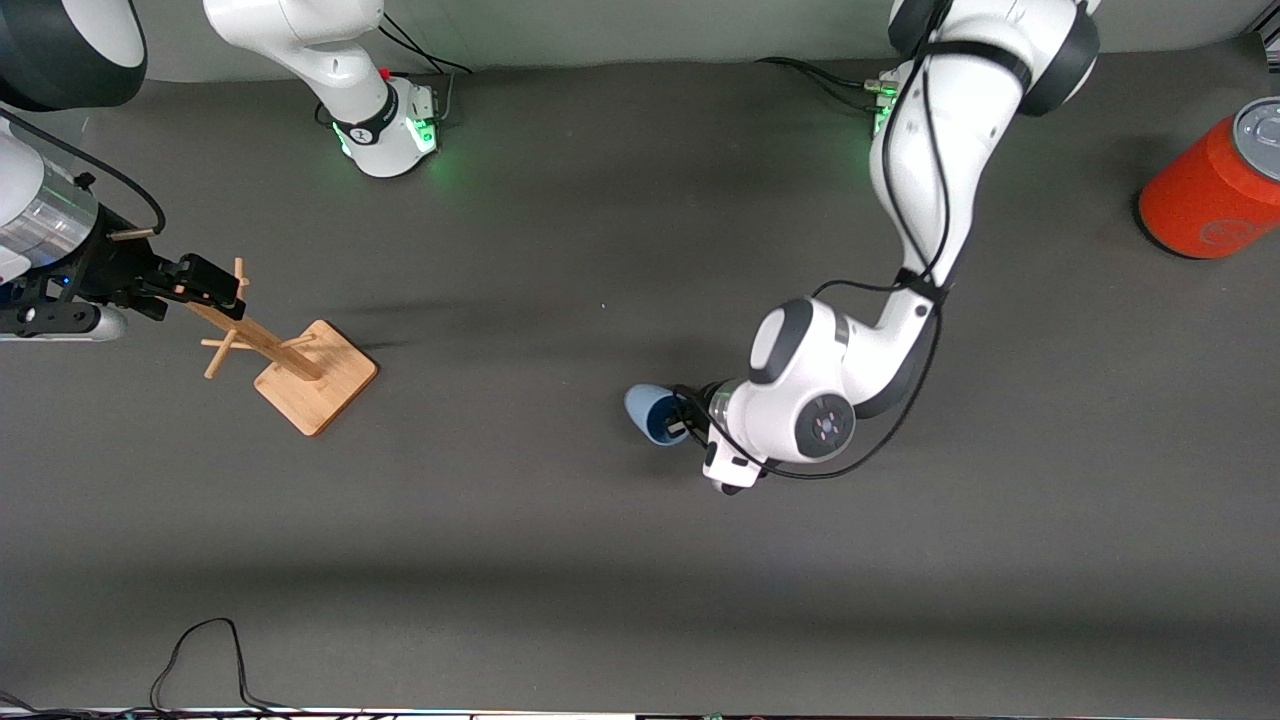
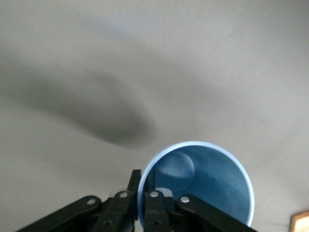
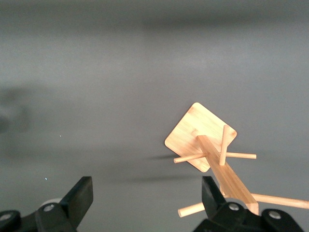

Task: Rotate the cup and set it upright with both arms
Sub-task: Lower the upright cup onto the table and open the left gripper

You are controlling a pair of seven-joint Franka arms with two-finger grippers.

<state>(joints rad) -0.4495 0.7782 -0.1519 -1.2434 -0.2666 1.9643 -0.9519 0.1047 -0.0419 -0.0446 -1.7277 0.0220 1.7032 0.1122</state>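
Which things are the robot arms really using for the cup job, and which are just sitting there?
For the job:
- cup, pale blue, gripped at its rim by the left gripper
- right gripper, open, over the wooden peg stand

Just sitting there:
- wooden peg stand, toward the right arm's end of the table
- orange can with a grey lid, toward the left arm's end

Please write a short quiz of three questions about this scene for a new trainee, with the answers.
1. True or false: the left gripper is shut on the rim of the cup.
2. What does the right gripper hang over? A: the can; B: the wooden rack; C: the cup.
3. Fill in: the right gripper's fingers are ____.

Key: 1 true, one finger inside the rim, one outside. 2 B. 3 open.
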